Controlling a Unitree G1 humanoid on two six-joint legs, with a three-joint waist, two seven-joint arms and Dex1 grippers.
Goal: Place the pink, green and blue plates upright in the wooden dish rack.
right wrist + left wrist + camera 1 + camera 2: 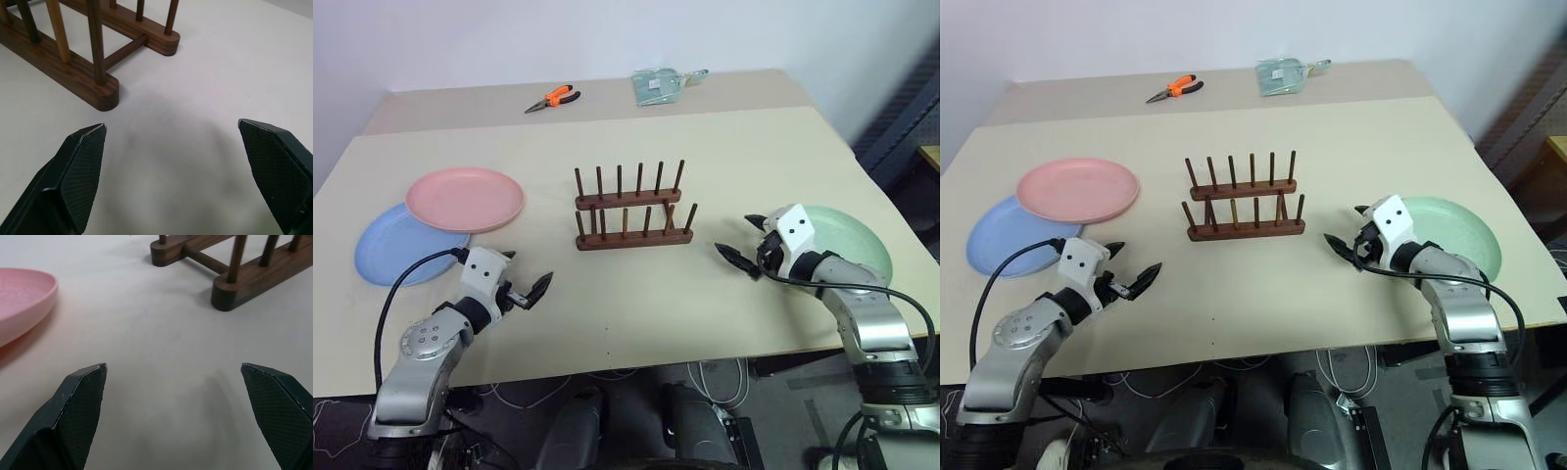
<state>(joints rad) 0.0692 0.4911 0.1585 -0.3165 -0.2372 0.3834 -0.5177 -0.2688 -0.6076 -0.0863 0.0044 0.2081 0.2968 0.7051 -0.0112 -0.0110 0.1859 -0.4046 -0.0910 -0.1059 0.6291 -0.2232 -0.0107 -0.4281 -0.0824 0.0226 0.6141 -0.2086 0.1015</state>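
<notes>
The dark wooden dish rack (631,211) stands empty in the middle of the table. To its left the pink plate (465,199) lies flat, its edge overlapping the blue plate (386,250) beneath it. The green plate (852,240) lies flat at the right, partly hidden by my right wrist. My left gripper (527,269) is open and empty, low over bare table in front of the pink plate and pointing toward the rack. On the other side my right gripper (737,235) is also open and empty, between the rack's right end (98,93) and the green plate.
Orange-handled pliers (553,98) and a clear plastic packet (661,85) lie on the far table section. The table's front edge (607,364) runs well on the near side of both grippers. Dark furniture (911,117) stands off the table's right side.
</notes>
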